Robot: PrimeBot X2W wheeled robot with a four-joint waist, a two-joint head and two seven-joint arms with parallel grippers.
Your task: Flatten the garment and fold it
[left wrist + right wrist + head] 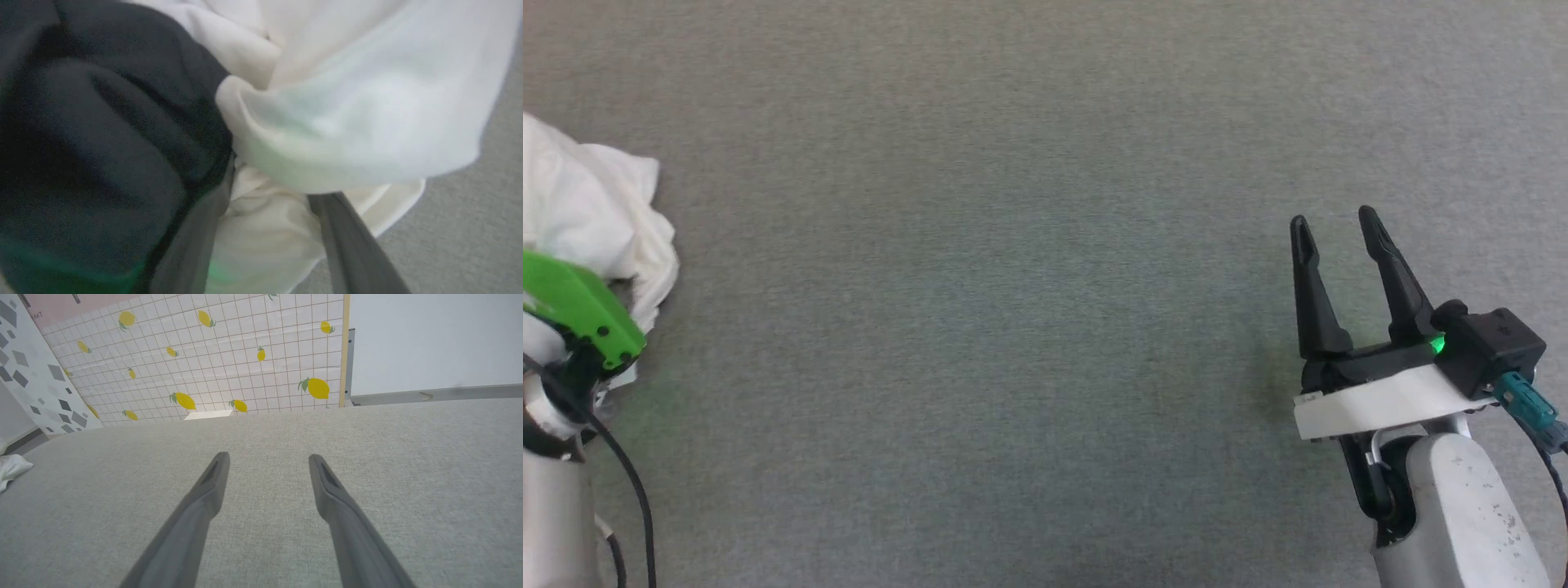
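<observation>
Left end effector straddles crumpled garment.

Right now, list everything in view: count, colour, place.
garment: one, white with a black part, bunched at the head view's left edge
surface: one, grey fabric, under the garment and both grippers
lemon panel: one, white grid with yellow lemons, beyond the surface's far edge
speckled panel: one, white with grey flecks, left of the lemon panel
wall: one, white, right of the lemon panel
sheet: one, white, flat at the lemon panel's foot
left gripper: one, dark fingers, open, in the garment's folds, tips hidden
right gripper: one, dark fingers, open, over bare surface at the right, holding nothing
</observation>
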